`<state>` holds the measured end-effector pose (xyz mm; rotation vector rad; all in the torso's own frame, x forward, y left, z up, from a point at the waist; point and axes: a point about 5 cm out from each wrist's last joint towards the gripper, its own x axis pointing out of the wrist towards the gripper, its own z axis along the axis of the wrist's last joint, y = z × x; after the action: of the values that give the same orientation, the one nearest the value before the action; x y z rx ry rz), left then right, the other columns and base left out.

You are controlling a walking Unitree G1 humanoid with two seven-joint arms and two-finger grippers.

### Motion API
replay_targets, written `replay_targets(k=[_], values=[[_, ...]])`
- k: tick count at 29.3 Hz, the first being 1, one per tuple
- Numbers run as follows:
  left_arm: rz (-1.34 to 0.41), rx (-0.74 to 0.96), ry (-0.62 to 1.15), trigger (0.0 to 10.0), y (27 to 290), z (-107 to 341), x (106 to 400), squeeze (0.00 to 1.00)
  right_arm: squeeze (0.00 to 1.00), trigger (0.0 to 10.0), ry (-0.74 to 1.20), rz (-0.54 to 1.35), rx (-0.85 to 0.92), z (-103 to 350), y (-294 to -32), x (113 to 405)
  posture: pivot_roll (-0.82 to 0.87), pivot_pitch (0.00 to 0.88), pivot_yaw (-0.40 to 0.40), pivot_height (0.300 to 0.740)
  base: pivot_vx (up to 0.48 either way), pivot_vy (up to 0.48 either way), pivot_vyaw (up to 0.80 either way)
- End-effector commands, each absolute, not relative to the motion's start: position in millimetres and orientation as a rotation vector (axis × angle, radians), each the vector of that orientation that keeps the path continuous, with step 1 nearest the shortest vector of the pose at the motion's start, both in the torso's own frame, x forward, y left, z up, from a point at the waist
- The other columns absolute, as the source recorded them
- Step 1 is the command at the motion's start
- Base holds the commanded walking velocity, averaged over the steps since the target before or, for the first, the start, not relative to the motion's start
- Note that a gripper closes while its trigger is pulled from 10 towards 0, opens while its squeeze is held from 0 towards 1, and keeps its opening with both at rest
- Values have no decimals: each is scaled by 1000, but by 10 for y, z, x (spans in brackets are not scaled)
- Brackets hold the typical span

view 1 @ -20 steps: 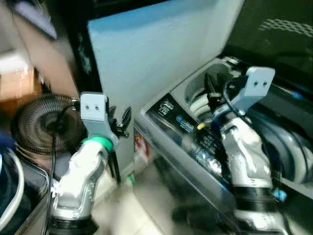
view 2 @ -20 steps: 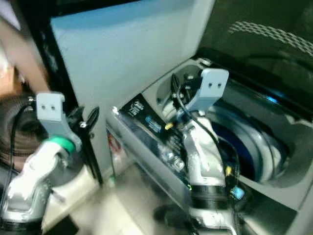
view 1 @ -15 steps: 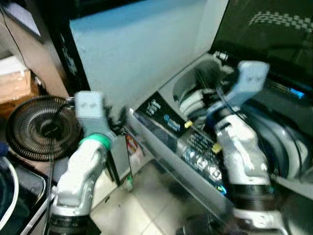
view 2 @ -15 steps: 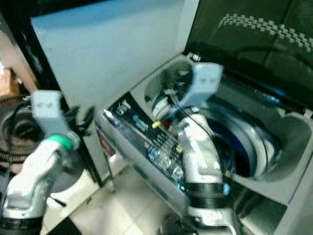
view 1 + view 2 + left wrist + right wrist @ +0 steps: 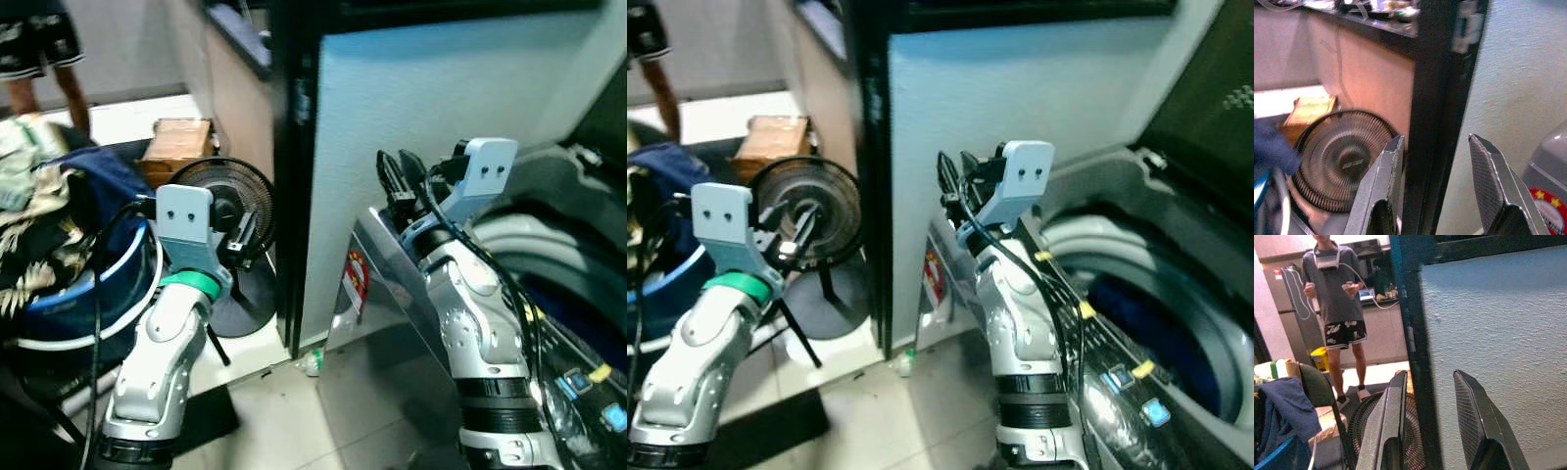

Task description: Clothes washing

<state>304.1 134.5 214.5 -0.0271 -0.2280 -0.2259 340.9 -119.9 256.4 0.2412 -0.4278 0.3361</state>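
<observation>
Clothes [image 5: 29, 211] lie heaped in a blue laundry basket [image 5: 93, 294] at our far left, a patterned garment and a dark blue one piled above its white rim. The washing machine [image 5: 1136, 323] stands at our right with its lid raised, and inside its grey tub ring we make out something dark blue [image 5: 1136, 304]; its control panel [image 5: 1132, 387] runs along the near edge.

Our left gripper [image 5: 245, 235] hangs in the air between the basket and the machine, just in front of a round black floor fan [image 5: 235, 211]. From the left wrist we see its two fingers [image 5: 1378, 191] standing apart with nothing between them.

Our right gripper [image 5: 397, 176] is raised beside the machine's left corner, pointing toward a pale textured wall [image 5: 431, 88]. Its fingers [image 5: 1388, 426] are likewise spread and hold nothing.

A black upright post [image 5: 294, 166] separates the wall from the fan's alcove. Behind the fan sits a brown cardboard box [image 5: 176, 147] on the floor. A red and white sticker [image 5: 355, 279] marks the machine's side panel.

Farther back a person [image 5: 1342, 308] in a grey shirt and patterned shorts stands holding small controllers, with cables hanging from them.
</observation>
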Motion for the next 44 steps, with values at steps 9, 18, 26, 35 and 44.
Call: replay_targets(k=[9,18,26,35,44], values=[[-222,-21,-238,10000,1346,2085,3006,0,0,10000,-418,378,255,2550,-1190,3419,35,27,-50,740,0,0,800],[-209,-33,-240,10000,1344,2082,3002,0,0,10000,-418,401,248,2556,-1183,3422,34,26,-54,740,0,0,797],[-197,-73,-242,10000,1345,2113,3012,0,0,10000,-417,404,249,2545,-1191,3423,33,23,-54,740,0,0,797],[-196,-74,-240,10000,1352,2111,3038,0,0,10000,-408,353,202,2509,-1253,3454,36,23,-51,740,0,0,369],[-207,-85,-240,10000,1303,2126,3079,0,0,10000,-386,354,132,2485,-1209,3474,26,21,-50,740,0,0,0]])
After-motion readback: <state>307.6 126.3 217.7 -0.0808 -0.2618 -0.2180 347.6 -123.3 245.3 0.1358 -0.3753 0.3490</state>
